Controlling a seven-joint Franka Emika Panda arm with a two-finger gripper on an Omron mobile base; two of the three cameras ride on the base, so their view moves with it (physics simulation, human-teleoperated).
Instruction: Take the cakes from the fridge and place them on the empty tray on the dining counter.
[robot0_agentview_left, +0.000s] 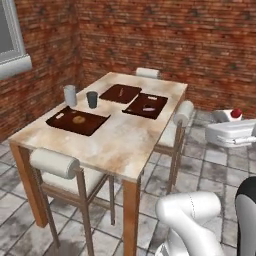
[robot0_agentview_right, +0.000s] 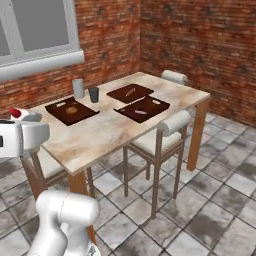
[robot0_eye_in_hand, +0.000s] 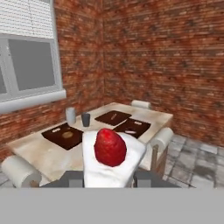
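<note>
One white cake (robot0_eye_in_hand: 111, 157) with a red top sits clamped in the claw (robot0_eye_in_hand: 109, 179), low in the frame. Carry it level to the table (robot0_agentview_left: 120, 145), I think, and lower it gently.

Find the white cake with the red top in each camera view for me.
Left base view: the cake at the right edge, beside the dining counter.
Right base view: the cake at the left edge.
Hand view: the cake bottom centre, close up.
Shared landmark: the dark cup on the dining counter.

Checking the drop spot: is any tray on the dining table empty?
Cannot tell. Biscuit tray holds a biscuit, far tray a stick; the third tray shows something pale, whether an item or a mark is unclear.
</note>
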